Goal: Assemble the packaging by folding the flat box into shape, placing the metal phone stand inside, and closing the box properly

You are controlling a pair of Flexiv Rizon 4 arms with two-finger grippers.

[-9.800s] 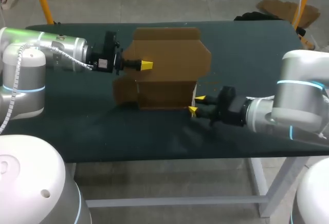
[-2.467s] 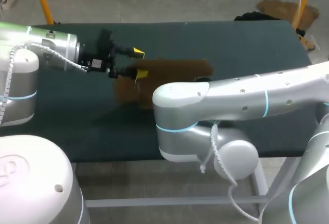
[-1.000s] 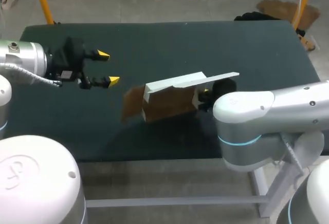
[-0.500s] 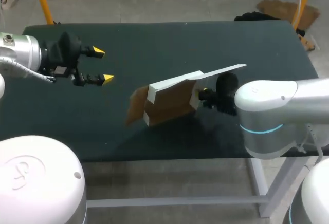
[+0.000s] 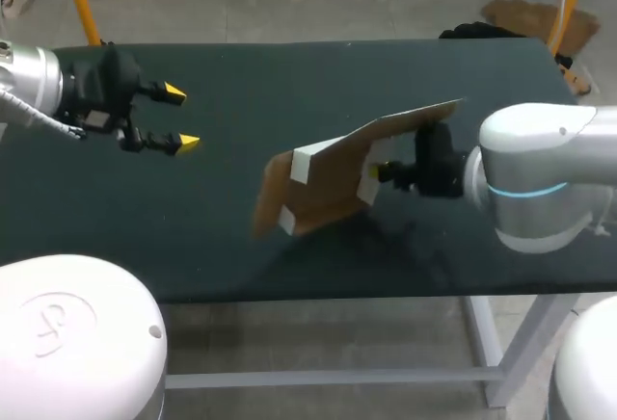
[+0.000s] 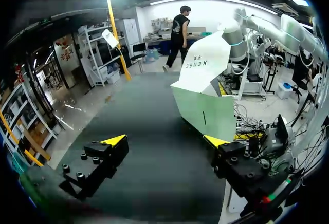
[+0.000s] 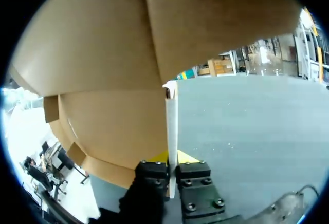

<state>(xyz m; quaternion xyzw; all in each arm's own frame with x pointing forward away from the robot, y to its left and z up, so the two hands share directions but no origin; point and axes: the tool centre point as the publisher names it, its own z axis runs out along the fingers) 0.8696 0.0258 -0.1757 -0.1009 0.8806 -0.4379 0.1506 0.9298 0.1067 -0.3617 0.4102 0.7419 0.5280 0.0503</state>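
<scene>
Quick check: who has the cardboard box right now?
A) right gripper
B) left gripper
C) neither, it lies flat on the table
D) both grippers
A: the right gripper is pinched on an edge of the box, which sits tilted, while the left gripper is open and well apart from it.

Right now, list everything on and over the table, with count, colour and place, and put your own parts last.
flat cardboard box: one, brown with a white outer face, partly unfolded, tilted at the table's middle.
dark green table: one, under everything.
left gripper: one, black with yellow tips, open and empty, over the table's left side.
right gripper: one, black with yellow tips, shut on the box's edge, right of the middle.
</scene>
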